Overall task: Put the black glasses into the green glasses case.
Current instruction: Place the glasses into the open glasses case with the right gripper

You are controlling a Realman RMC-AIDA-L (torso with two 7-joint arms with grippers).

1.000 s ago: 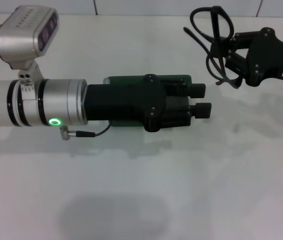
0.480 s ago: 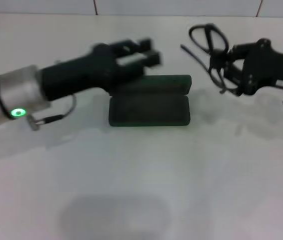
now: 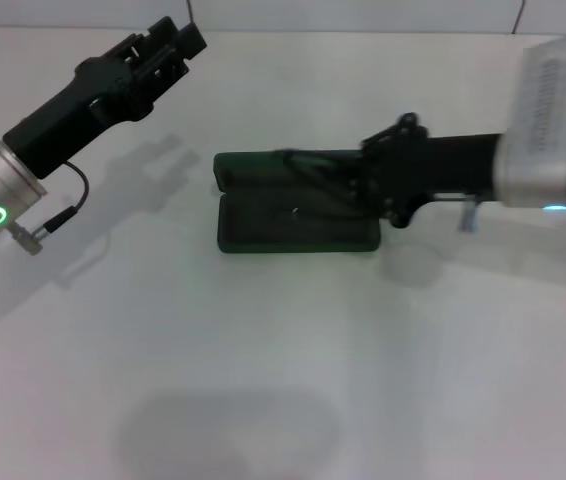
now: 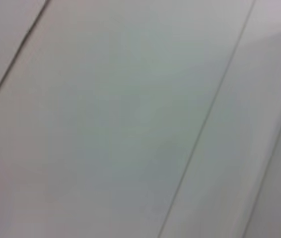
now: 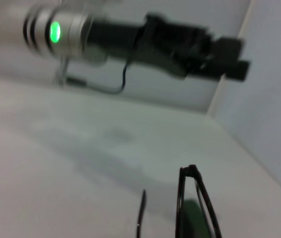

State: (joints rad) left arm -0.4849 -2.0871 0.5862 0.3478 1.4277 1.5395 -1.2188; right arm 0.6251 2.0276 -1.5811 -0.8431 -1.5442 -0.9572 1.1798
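The green glasses case (image 3: 263,228) lies open at the table's middle, lid toward the back. My right gripper (image 3: 361,188) reaches in from the right over the case's right half, shut on the black glasses (image 3: 308,172), which hang low over the open case. In the right wrist view the thin glasses frame (image 5: 196,198) shows with a bit of the green case (image 5: 194,217) beneath it. My left gripper (image 3: 175,42) is raised at the back left, well clear of the case, open and empty. It also shows in the right wrist view (image 5: 222,52).
A white table (image 3: 283,380) lies under the scene, with a tiled wall at its back edge (image 3: 363,15). The left wrist view shows only pale tiles (image 4: 130,119). The right arm's silver wrist housing (image 3: 553,120) stands at the right edge.
My left arm has swung off the case to the back left. My right gripper has carried the glasses left and down, from the back right to over the open case.
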